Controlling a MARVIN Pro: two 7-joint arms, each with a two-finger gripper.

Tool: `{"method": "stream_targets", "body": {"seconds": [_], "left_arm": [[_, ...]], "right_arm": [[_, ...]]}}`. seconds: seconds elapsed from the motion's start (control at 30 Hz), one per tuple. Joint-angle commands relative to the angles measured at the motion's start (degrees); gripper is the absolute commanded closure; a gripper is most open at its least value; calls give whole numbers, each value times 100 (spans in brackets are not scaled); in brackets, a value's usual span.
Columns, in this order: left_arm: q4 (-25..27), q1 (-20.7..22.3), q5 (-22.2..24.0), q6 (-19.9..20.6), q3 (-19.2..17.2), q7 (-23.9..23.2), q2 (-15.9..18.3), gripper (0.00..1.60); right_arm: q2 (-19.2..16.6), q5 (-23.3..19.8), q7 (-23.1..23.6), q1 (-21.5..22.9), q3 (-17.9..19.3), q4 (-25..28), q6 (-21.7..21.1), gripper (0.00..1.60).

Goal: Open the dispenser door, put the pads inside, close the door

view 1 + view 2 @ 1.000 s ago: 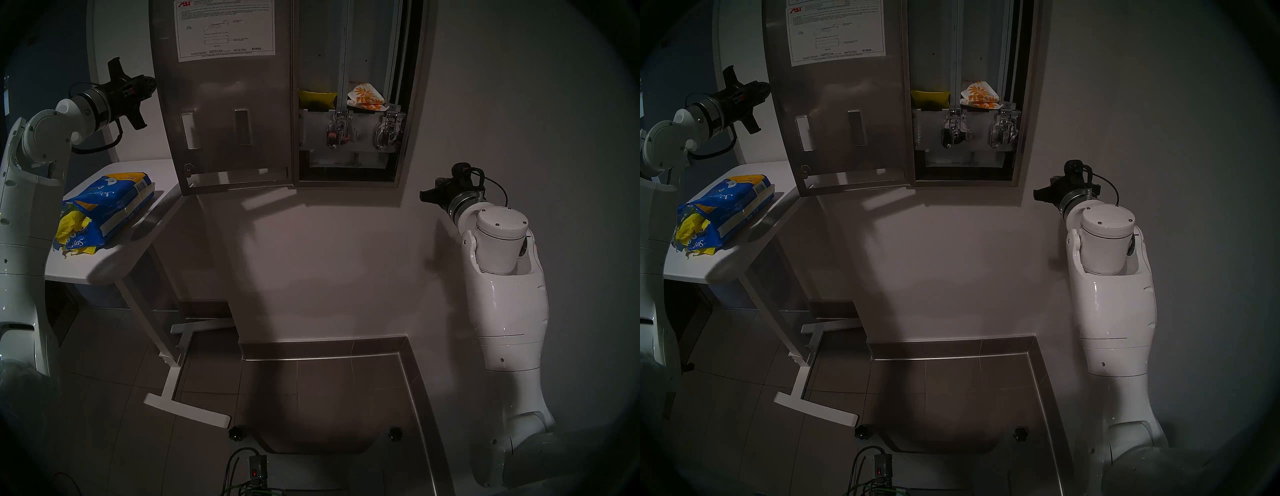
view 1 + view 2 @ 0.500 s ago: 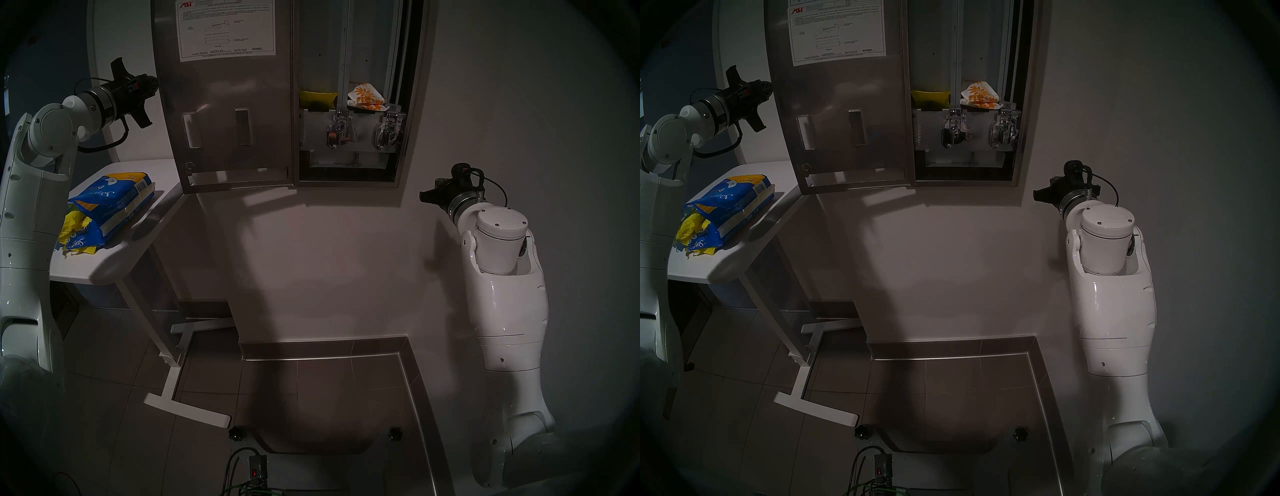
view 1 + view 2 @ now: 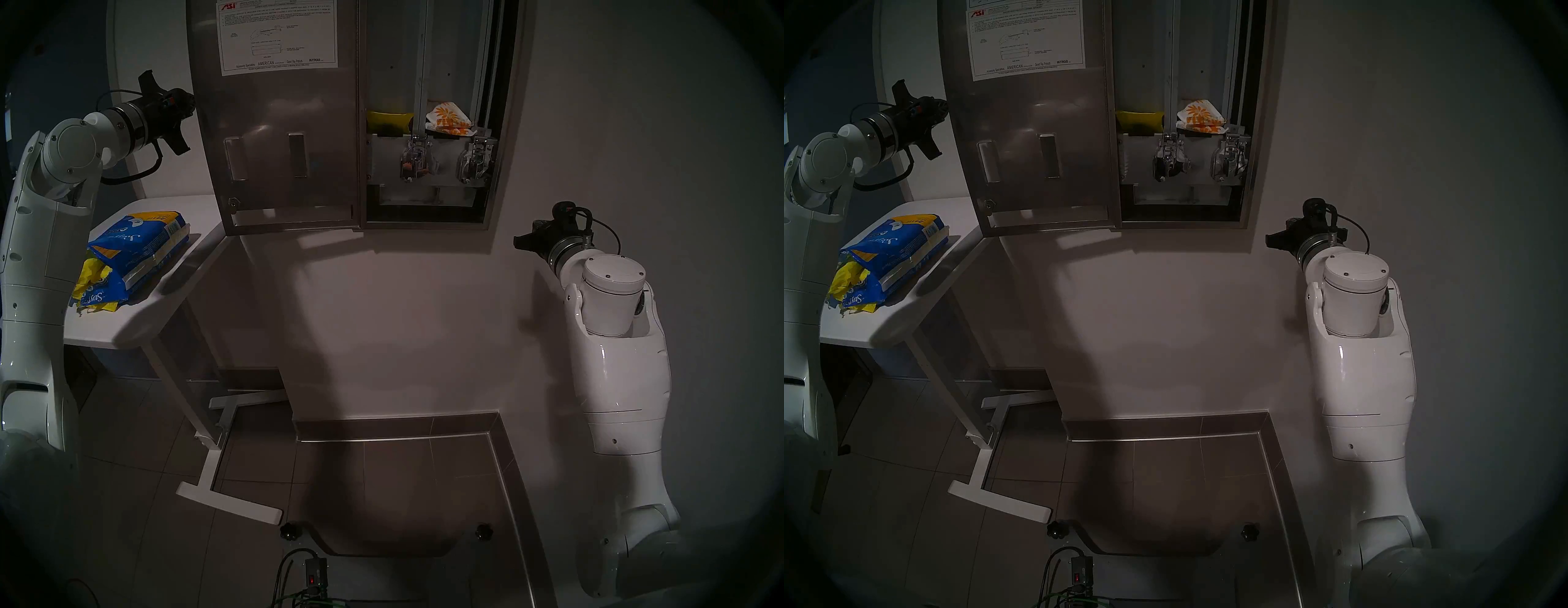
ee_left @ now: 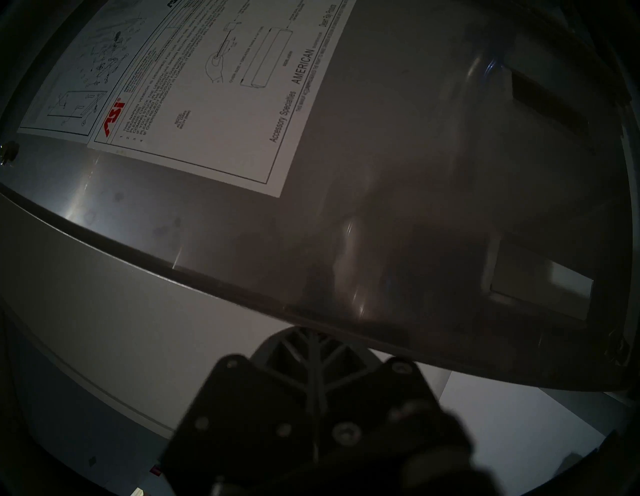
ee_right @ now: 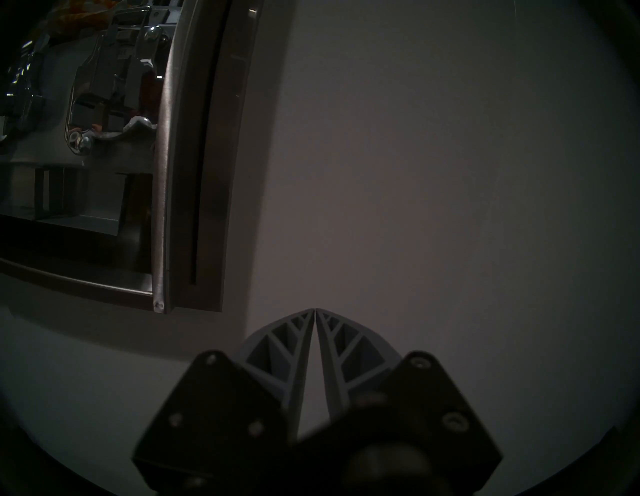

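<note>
Dispenser door (image 3: 280,127) stands swung open to the left of the wall cabinet (image 3: 500,127), its inner face toward the head cameras, with the white instruction sheet (image 3: 278,36) at its top. The opening step is therefore judged complete.

Loading appears at least partly done. One yellow pad (image 3: 388,123) lies in the left column of the cabinet, above the chrome lever mechanisms (image 3: 415,159). A white packet with orange flowers (image 3: 447,116) occupies the right column. Further yellow pads (image 3: 91,278) spill from the torn end of the blue printed bag (image 3: 135,250) on the white side table (image 3: 127,327). Whether more are meant to go in cannot be told. Closing the door remains.

Left gripper (image 4: 313,334): the fingers are pressed together with no gap, and nothing is held. In the left wrist view the fingertips sit at the door's free outer edge; contact looks likely but cannot be confirmed. The pose suggests a push to swing the door shut.

Right gripper (image 5: 315,310): the fingertips meet at a point, though a narrow wedge of space opens toward the base. It holds nothing. It hangs before the bare wall (image 5: 433,173), right of and below the cabinet's lower corner, clear of it.
</note>
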State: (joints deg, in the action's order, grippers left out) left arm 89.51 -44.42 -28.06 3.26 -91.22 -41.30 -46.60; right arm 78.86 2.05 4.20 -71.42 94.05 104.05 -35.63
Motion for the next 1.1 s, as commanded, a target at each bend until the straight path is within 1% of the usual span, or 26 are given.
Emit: {"method": "stream_targets", "body": {"seconds": [0.0, 0.1, 0.13, 0.2, 0.3, 0.37, 0.43, 0.63, 0.67, 0.73, 0.8, 0.87, 0.9, 0.93, 0.97, 1.0, 1.03, 1.07], "left_arm": [[609, 261, 526, -328, 602, -140, -610, 160], [629, 286, 515, -253, 607, -154, -635, 160], [569, 300, 521, -245, 614, -155, -575, 160], [628, 322, 511, -159, 614, -175, -640, 160], [576, 346, 515, -114, 621, -191, -593, 160], [641, 350, 504, -58, 617, -213, -661, 160], [578, 374, 507, -17, 622, -230, -607, 160], [636, 422, 494, 124, 638, -298, -679, 160], [569, 439, 501, 142, 650, -309, -614, 160], [705, 434, 486, 185, 639, -324, -752, 160], [605, 467, 498, 230, 662, -348, -654, 160], [625, 478, 492, 274, 666, -366, -678, 160], [710, 479, 482, 310, 662, -378, -765, 160], [603, 499, 494, 319, 679, -386, -659, 160], [728, 492, 481, 353, 667, -397, -783, 160], [587, 517, 496, 366, 689, -407, -644, 160], [685, 510, 484, 391, 679, -414, -740, 160], [681, 517, 485, 412, 683, -424, -736, 160]], "right_arm": [[-4, 0, -2, 42, 3, 41, 13, 109], [-4, 0, -2, 42, 2, 31, 13, 109], [-4, 0, -2, 42, 2, 29, 13, 109], [-4, 0, -1, 42, 2, 22, 14, 109], [-5, 0, -1, 43, 2, 16, 14, 109], [-5, 0, -1, 43, 2, 9, 14, 109], [-5, -1, -1, 43, 2, 4, 14, 109], [-6, -1, -1, 46, 1, -12, 15, 109], [-6, -1, -1, 46, 1, -13, 15, 109], [-6, -1, -1, 46, 1, -16, 15, 109], [-7, -1, -1, 48, 0, -22, 15, 109], [-7, -1, -1, 48, 0, -26, 16, 109], [-7, -2, -1, 49, 0, -28, 16, 109], [-7, -2, -1, 49, 0, -29, 16, 109], [-7, -2, -1, 49, 0, -30, 16, 109], [-8, -2, -1, 50, -1, -32, 16, 109], [-8, -2, -1, 50, -1, -33, 16, 109], [-8, -2, -1, 50, -1, -35, 16, 109]]}}
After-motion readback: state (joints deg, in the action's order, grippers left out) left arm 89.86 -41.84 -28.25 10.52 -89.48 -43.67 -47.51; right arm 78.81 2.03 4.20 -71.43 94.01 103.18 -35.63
